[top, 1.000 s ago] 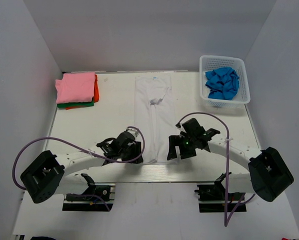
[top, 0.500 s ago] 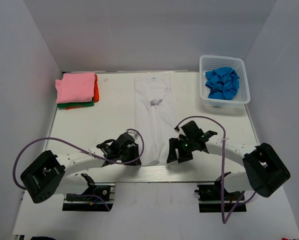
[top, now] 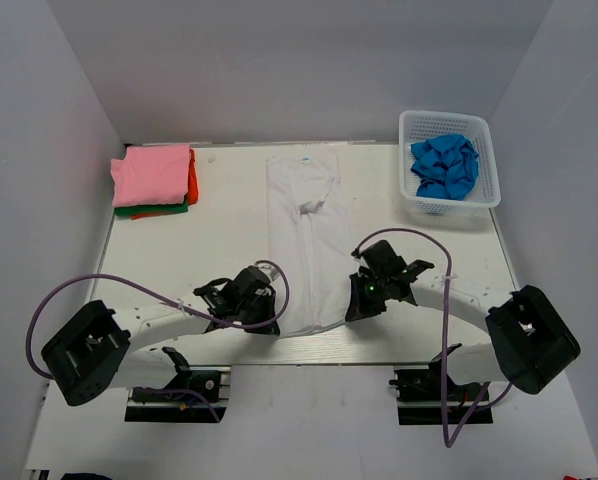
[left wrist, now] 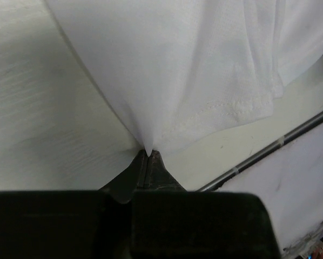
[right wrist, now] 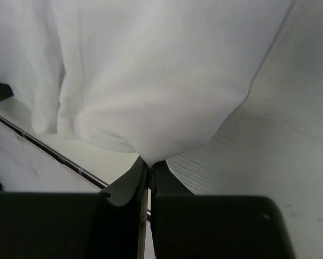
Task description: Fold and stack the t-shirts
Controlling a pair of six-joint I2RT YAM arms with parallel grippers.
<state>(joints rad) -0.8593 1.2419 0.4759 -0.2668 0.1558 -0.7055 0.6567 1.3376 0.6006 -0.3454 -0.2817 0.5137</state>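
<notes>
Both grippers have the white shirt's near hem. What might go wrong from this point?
The left gripper and right gripper pinch the white t-shirt only at their very tips, so a corner may slip on lifting. The cloth is bunched beside the right gripper, so the fold might come out uneven.
</notes>
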